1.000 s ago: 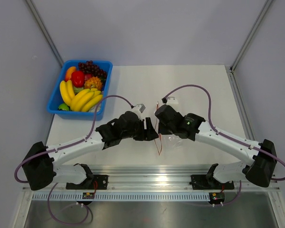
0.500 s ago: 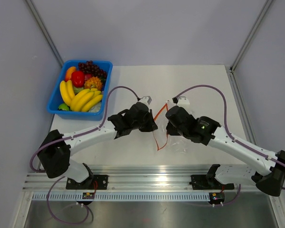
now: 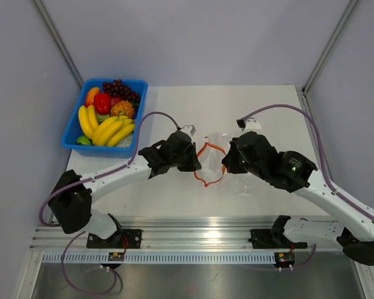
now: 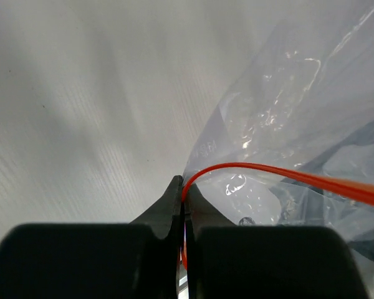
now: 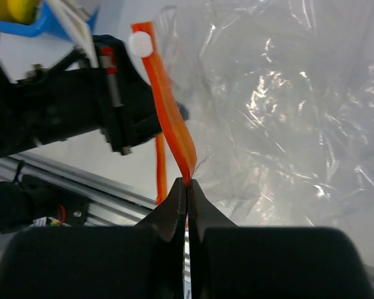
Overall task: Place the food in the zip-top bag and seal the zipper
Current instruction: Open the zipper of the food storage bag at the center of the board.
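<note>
The two arms reach in from the near edge of the surface (image 3: 249,106) and meet around its middle. The left end effector (image 4: 182,190) is pinched tight on one side of the zipper (image 4: 287,174), the red-orange strip coming straight out from between its fingertips. Facing it, just apart, the right end effector (image 5: 187,184) is clamped on the opposite side of the same strip, its fingers closed to a thin line on it.

Between the two, the zipper bows out into an open loop, so the mouth of the zip-top bag (image 5: 280,112) stands apart. The clear, crinkled film spreads away from the strip toward the far and right edges. No fruit shows through the film. Whether the bag rests on the surface or hangs just above it cannot be told. In the right wrist view a small white tab (image 5: 139,42) sits on the strip beyond the grip.

Well apart, at the far left corner of the surface, the blue tray (image 3: 70,128) holds the food (image 3: 109,129): yellow bananas at its near side, a red and an orange piece behind them, and dark grapes at the far rim.
</note>
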